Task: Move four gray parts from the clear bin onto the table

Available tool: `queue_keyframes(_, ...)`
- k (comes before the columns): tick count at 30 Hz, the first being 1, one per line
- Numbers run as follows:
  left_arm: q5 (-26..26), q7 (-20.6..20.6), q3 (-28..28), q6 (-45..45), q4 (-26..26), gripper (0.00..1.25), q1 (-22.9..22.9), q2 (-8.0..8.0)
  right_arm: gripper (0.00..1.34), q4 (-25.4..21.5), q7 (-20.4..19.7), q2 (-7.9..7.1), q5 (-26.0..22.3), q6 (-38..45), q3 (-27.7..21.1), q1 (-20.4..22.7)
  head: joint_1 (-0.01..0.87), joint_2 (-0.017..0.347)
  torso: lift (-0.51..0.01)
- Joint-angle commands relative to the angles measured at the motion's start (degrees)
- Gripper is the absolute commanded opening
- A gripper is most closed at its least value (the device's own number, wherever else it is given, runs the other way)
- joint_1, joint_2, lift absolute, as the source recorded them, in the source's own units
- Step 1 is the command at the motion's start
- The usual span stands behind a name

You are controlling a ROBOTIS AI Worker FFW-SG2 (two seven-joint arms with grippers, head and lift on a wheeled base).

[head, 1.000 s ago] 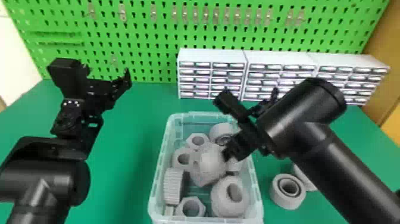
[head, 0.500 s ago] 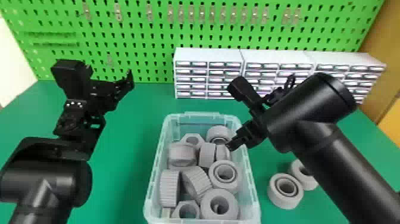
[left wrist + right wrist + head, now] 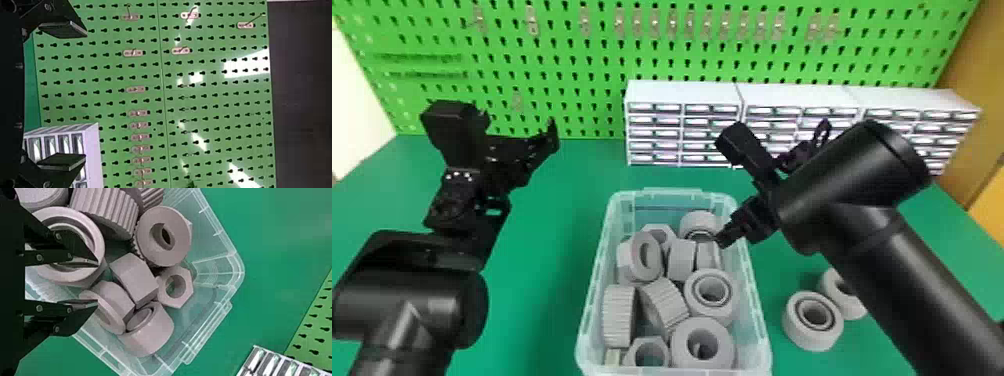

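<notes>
Green worktop before you carries clear bin at six o'clock, gray parts heaped inside. Two gray rings lie on worktop at bin's three o'clock. Your right gripper, open, sits over bin's one o'clock side. Your left gripper, also open, at bin's ten o'clock. Behind: green pegboard at twelve, white drawer units at one, tan panel at two.

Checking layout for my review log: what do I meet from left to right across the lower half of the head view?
Left arm, clear bin, nearer gray part on the table, farther gray part.
</notes>
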Motion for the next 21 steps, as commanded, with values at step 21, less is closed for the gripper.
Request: queue_keyframes(21,-0.5,0.1,-0.9,0.4,0.0,1.08,-0.3,-0.07,0.69,6.5,0.0,3.29,-5.0,-6.9,0.1,0.8,0.678,0.034,-0.050)
